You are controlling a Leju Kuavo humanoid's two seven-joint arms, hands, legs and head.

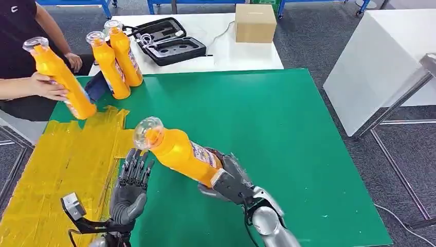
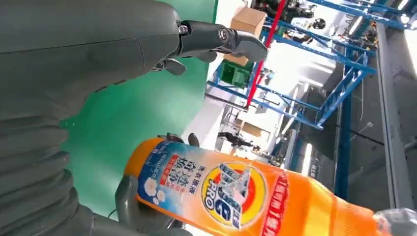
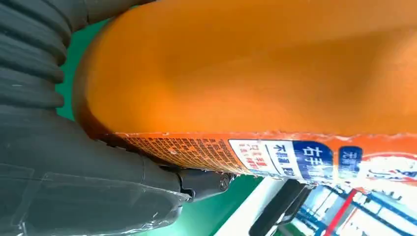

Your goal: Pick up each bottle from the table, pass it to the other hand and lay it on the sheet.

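handover step: right hand [image 1: 229, 180] grips the bottle [image 1: 177, 152] by its base, cap tilted toward the left hand [image 1: 132, 180], whose spread fingers wait beside it; next, they must close on it.

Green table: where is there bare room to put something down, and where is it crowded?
The green table is bare to the right of the right hand and its orange bottle. The yellow sheet is free near the left hand. The far left corner is crowded: two standing bottles and a person's hand holding a third.
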